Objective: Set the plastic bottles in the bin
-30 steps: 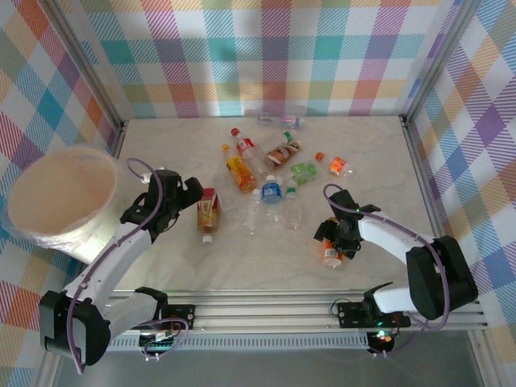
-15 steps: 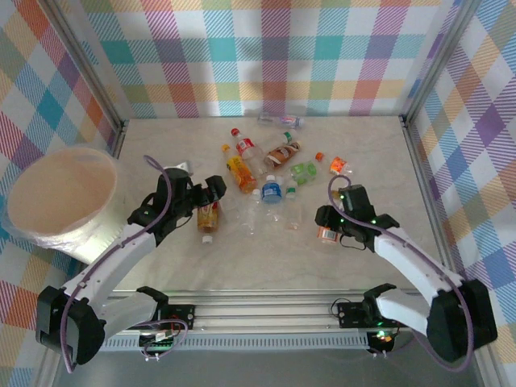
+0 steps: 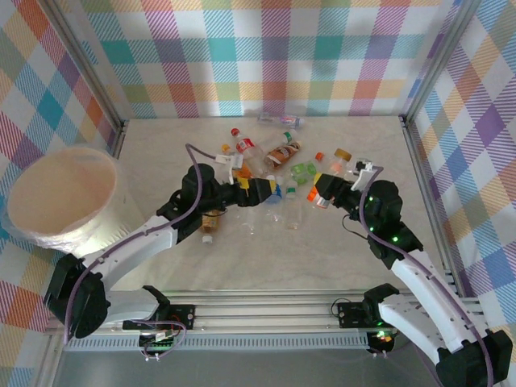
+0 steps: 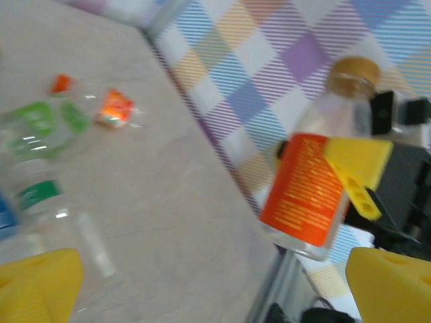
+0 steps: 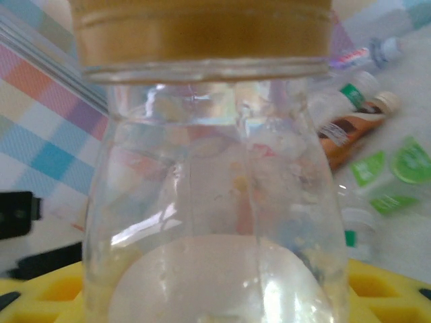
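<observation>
Bottle (image 4: 306,195), orange label, brown cap: pinched around the middle of its body between the yellow pads (image 4: 360,168) of the right gripper (image 5: 215,296). It looks lifted clear of the worktop (image 3: 161,153), right of centre in the top view. Bin (image 3: 76,242) sits at the far left edge, well apart, so the carry looks long.

Risks, my read:
- **Slip:** the clear round body is slick, so the bottle could pivot or slide out on a fast swing.
- **Arm clash:** left gripper (image 4: 212,289) is spread wide and empty, hanging over the loose bottles (image 3: 282,153) mid-frame. It faces the held one and sits between bottle and bin, so a right arm crossing leftward could hit it.
- **Handover drop:** if this is a handover, letting go before the left pads close would drop the bottle onto the loose bottles and scatter them.

Orientation: long axis near upright, slightly tilted. Cap is up, leaning to the upper right in the left wrist view, base down. In the right wrist view the axis runs straight up the frame, cap at the top edge.
</observation>
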Robot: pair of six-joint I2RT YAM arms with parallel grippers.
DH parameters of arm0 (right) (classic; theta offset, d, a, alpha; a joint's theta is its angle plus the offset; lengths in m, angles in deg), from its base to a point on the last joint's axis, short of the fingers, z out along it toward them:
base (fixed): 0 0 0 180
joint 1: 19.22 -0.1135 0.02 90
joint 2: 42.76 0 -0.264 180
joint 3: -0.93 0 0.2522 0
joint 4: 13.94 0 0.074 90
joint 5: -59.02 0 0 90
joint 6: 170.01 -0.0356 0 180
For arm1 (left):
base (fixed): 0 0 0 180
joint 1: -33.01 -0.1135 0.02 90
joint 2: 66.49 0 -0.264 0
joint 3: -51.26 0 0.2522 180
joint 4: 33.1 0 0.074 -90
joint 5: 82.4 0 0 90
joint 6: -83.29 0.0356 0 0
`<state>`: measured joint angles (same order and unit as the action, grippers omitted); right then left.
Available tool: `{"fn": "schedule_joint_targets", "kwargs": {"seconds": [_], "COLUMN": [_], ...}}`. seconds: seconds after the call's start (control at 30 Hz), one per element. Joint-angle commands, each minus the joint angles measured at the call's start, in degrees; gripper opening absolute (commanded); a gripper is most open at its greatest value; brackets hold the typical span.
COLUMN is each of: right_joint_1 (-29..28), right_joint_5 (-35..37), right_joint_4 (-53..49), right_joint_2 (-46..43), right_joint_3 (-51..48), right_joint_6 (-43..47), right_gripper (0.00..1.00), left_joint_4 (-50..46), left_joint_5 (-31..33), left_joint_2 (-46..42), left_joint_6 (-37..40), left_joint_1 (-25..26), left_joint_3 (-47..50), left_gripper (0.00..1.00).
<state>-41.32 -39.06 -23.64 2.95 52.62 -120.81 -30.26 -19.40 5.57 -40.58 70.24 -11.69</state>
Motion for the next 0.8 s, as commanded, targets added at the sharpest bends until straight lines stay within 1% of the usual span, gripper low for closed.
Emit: {"fn": "schedule_joint_targets", "kwargs": {"seconds": [0.0,0.13,0.27,0.5,0.57,0.7,0.77], "right_joint_1": [-0.1,-0.1,-0.1,-0.1,-0.1,-0.1,-0.1], "right_joint_5": [-4.6,-8.0,-10.7,-13.7,-14.7,-15.8,-16.6], "right_joint_4": [9.2,14.2,16.5,23.9,23.7,22.5,21.9], "right_joint_2": [1.3,3.0,4.4,8.7,9.5,10.1,10.5], "right_joint_3": [4.6,7.4,11.0,12.7,13.0,13.1,13.3], "right_joint_6": [-5.5,-8.9,-9.8,-16.0,-16.4,-16.6,-16.5], "right_gripper": [0.47,0.47,0.46,0.45,0.45,0.46,0.46], "left_joint_4": [9.9,17.3,24.8,31.5,33.4,34.2,34.8], "left_joint_5": [-9.3,-13.4,-16.1,-19.3,-19.2,-19.0,-19.1], "left_joint_2": [2.1,5.0,8.4,14.7,15.8,17.3,17.8], "left_joint_6": [-0.4,-2.0,-5.4,-9.8,-11.0,-11.9,-12.3], "left_joint_1": [2.3,4.5,5.5,6.0,6.1,6.0,6.0], "left_joint_3": [-3.9,-6.1,-8.9,-15.5,-16.2,-17.6,-18.2], "left_gripper": [1.0,1.0,1.0,1.0,0.96,0.83,0.79]}}
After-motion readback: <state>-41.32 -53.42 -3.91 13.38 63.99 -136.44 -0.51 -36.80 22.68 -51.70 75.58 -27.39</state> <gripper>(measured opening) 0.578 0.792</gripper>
